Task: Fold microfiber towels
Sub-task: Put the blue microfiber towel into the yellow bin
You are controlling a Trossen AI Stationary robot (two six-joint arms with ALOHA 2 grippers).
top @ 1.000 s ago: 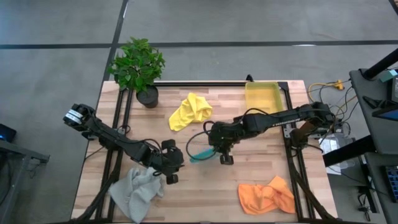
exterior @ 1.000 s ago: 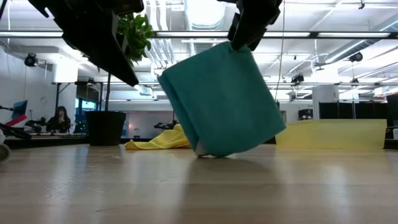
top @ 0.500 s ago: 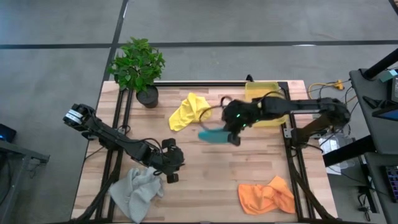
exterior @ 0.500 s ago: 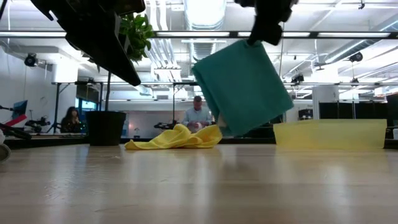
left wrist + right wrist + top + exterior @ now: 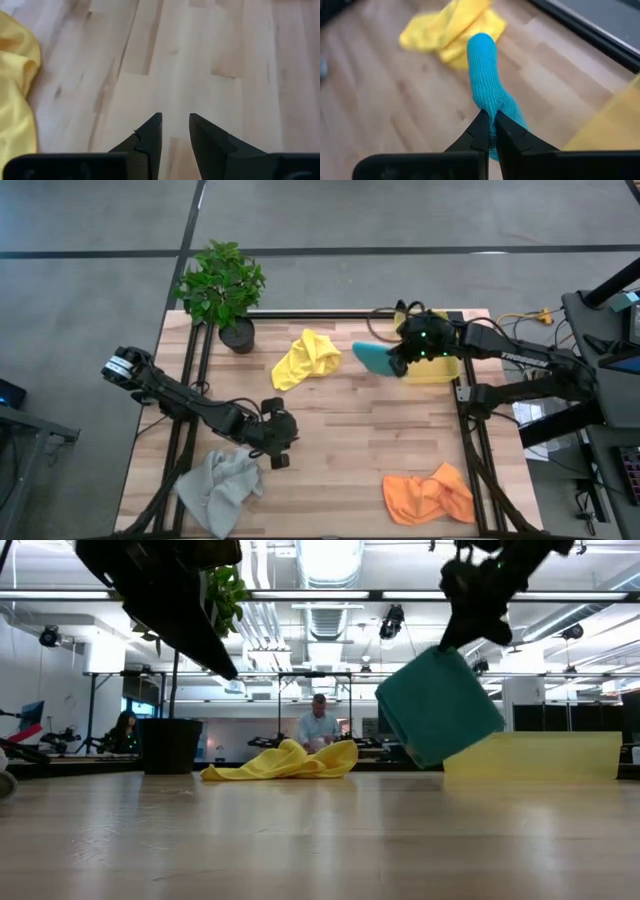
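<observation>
A: What's on the table [image 5: 330, 440], biggest things first?

B: The yellow bin [image 5: 425, 345] at the far right edge, then three crumpled towels: the light grey towel [image 5: 220, 488] at the near left, the orange towel [image 5: 428, 494] at the near right, the yellow towel [image 5: 305, 358] near the potted plant [image 5: 222, 285].

A: And the teal towel [image 5: 437, 720]?

B: Folded, hanging clear of the table beside the bin, pinched at its top edge by the right gripper [image 5: 490, 131], jaws tight on the cloth.

A: The left gripper [image 5: 175, 132]?

B: Low over bare wood by the grey towel, jaws narrowly parted, holding nothing.

A: How will the cloth handle?

B: Light and limp, I'd judge; it droops and may unfold. Best gripped at a folded edge or corner.
</observation>
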